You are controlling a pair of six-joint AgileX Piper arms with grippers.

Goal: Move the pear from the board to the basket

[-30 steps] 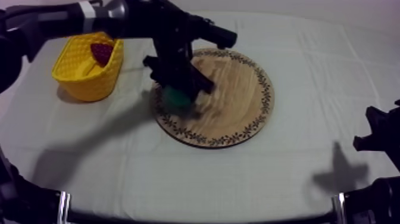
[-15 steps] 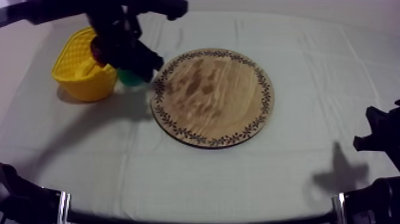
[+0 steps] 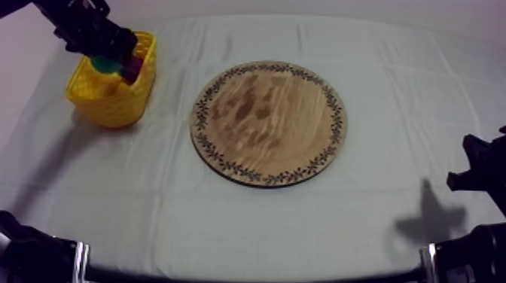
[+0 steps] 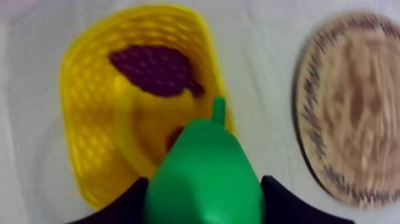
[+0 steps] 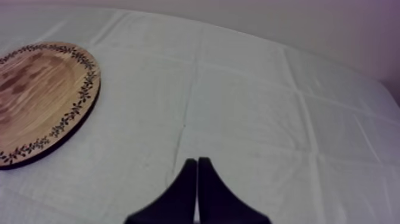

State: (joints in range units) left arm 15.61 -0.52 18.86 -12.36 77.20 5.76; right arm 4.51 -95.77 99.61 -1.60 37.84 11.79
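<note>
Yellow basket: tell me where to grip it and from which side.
Probably its thin upright wall nearest the wooden board, from above, one finger inside and one outside: the yellow basket stands open-topped. The left gripper, shut on the pear, hangs over it.

The yellow basket [image 3: 113, 104] sits far left on the cloth-covered table [image 3: 376, 214]. The round wooden board [image 3: 267, 124] lies mid-table, apart to its right. The green toy pear [image 4: 205, 179] hangs over the basket, above the purple toy grapes [image 4: 156, 70] inside.
</note>
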